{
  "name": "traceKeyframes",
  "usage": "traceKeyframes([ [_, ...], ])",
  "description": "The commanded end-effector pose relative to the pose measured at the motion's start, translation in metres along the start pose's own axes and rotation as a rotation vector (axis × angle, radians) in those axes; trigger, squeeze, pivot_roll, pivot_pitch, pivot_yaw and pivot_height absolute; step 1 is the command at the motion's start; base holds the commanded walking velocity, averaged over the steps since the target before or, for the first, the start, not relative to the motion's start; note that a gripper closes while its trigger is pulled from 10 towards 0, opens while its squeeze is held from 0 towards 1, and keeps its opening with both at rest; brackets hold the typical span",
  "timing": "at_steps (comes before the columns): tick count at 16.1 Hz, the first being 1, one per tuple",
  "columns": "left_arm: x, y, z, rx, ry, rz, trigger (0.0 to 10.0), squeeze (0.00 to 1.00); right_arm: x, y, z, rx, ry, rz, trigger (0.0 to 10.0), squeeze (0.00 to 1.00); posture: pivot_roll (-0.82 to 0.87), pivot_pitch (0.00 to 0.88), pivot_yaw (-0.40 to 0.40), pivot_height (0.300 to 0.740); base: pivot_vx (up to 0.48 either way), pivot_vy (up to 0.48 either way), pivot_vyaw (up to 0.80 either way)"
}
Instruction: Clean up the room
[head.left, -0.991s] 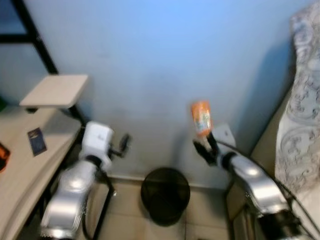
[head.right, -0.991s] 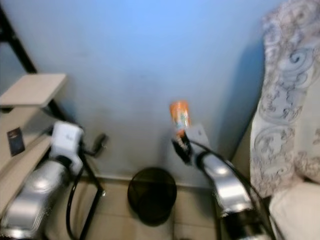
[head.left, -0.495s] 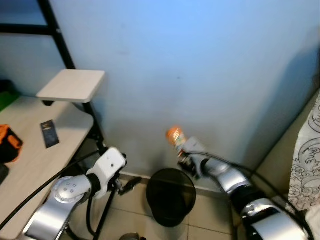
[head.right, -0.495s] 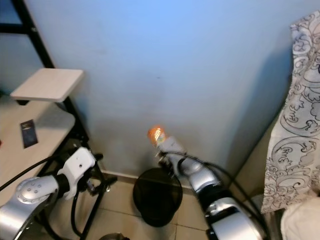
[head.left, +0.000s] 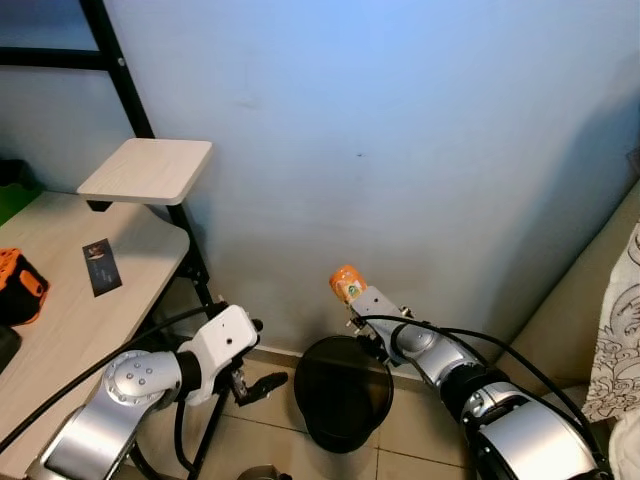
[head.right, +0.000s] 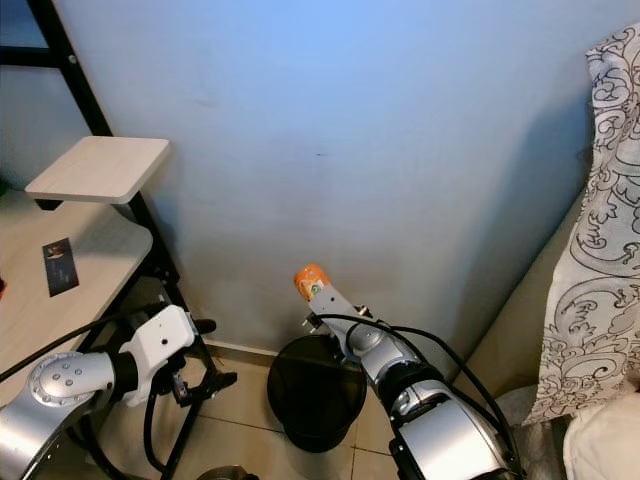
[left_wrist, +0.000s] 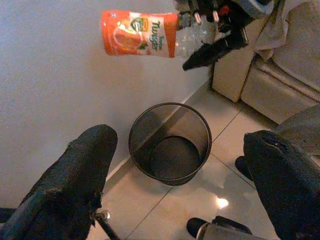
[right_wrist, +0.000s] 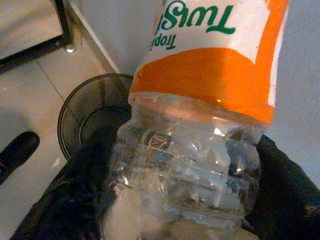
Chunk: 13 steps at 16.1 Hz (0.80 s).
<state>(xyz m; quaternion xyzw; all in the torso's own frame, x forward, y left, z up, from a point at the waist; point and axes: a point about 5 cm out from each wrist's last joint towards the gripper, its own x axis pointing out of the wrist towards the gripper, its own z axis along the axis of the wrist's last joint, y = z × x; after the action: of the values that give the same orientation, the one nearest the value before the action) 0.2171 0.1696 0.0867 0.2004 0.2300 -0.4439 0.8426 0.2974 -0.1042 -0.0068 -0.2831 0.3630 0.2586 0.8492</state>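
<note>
Orange-labelled bottle (left_wrist: 150, 40): clear plastic, empty by the look of it, green lettering on the label; held in the air above the bin, close to the wall, label end pointing up and away from the arm.
Right hand (right_wrist: 200, 200): clenched on the bottle's clear lower half, one black finger (right_wrist: 280, 185) on each side of it; seen from the head, the arm reaches forward and to the left, with the bottle (head.left: 347, 284) sticking up past the wrist.
Bin (head.left: 343, 393): round black wire-mesh basket, standing on the tiled floor against the wall, between the two arms; nothing to be seen inside it from the left wrist camera (left_wrist: 170, 142).
Left hand (left_wrist: 175, 170): released, its two black fingers (left_wrist: 85, 165) spread wide apart with nothing between them; low down beside the desk leg, pointing toward the bin.
Desk (head.left: 60, 330): pale wood top at the robot's left, black metal frame, with a small raised shelf (head.left: 146, 170) at its back corner.
On desk: a dark card (head.left: 101, 266) lying flat; an orange and black object (head.left: 18, 288) at the picture's edge, cannot tell what it is.
Wall (head.left: 400, 130): plain pale blue, straight ahead.
Right edge: patterned grey and white cloth (head.right: 605, 210) hanging down.
</note>
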Motion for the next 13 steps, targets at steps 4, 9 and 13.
traceKeyframes([
  [4,-0.001,0.002,-0.001,0.016,0.022,-0.003,10.0,0.00,0.001,0.005,0.008,-0.010,-0.019,0.008,10.0,1.00,0.09,0.000,0.039,0.740,0.000,0.000,0.00],
  [9,0.000,0.004,0.000,0.017,0.022,-0.001,10.0,0.00,0.003,0.017,0.004,0.121,-0.037,0.071,10.0,1.00,0.09,0.000,0.044,0.740,0.000,0.000,0.00],
  [13,0.001,0.005,0.003,0.003,-0.009,0.044,10.0,0.00,-0.001,-0.001,-0.002,0.282,-0.086,0.024,10.0,1.00,0.09,0.000,0.041,0.740,0.000,0.000,0.00],
])
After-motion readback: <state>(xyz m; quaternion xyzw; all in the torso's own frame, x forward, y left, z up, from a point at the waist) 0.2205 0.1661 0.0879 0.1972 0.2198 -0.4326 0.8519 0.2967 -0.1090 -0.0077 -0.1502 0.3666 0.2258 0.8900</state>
